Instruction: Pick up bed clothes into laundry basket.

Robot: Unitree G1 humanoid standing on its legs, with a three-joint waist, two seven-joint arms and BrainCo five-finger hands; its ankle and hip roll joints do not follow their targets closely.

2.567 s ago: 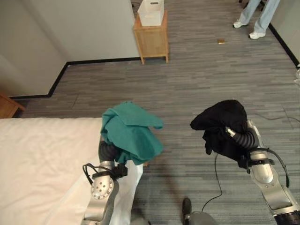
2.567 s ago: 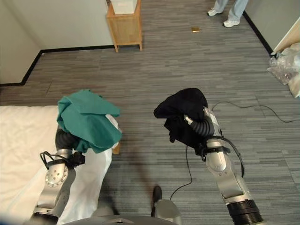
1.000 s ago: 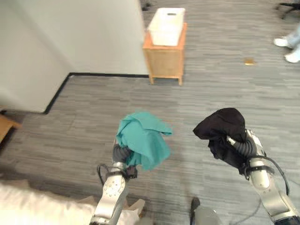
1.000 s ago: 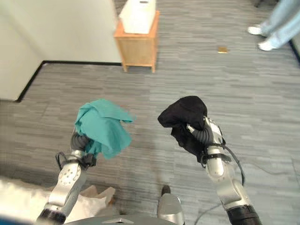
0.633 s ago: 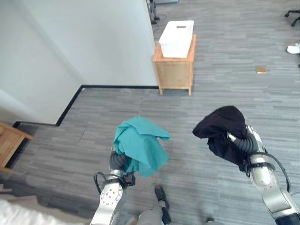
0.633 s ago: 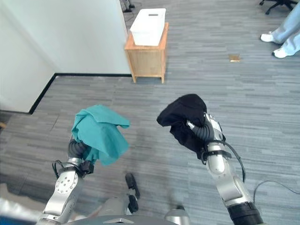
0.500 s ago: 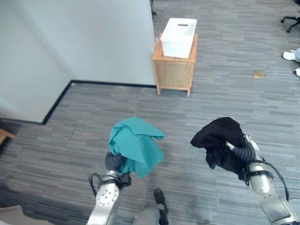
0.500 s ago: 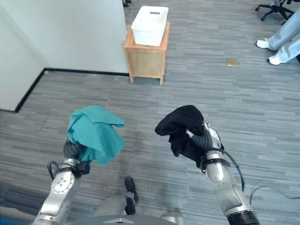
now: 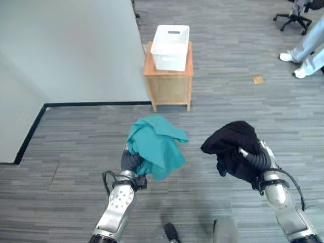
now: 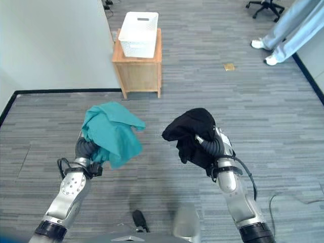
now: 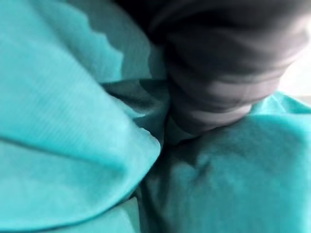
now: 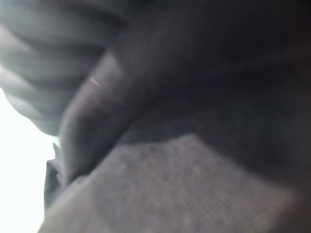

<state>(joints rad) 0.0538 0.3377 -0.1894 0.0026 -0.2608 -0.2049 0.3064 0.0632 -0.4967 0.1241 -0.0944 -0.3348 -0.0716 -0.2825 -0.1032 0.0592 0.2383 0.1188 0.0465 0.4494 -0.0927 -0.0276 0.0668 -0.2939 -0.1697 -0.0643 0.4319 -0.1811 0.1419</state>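
Note:
A teal cloth [image 9: 154, 144] sits bunched over my left hand [image 9: 130, 162], raised above the grey floor at centre left. A black cloth [image 9: 230, 147] covers my right hand [image 9: 253, 158] at centre right, at about the same height. In each wrist view the cloth lies tight against the dark ribbed cover: teal cloth [image 11: 73, 145] on the left, black cloth [image 12: 194, 184] on the right. A white laundry basket [image 9: 169, 53] stands on a small wooden side table [image 9: 169, 86] against the wall, ahead of both hands and slightly left.
A pale wall [image 9: 66, 50] with a black skirting runs along the left. At the far right stand a person's legs [image 9: 309, 48], with an office chair [image 9: 293, 10] behind. A small brown item [image 9: 258, 79] lies on the floor.
The camera has swung and moved on: the white bed has left the picture, and the basket and table now sit nearer the centre. Both cloths stay on the hands.

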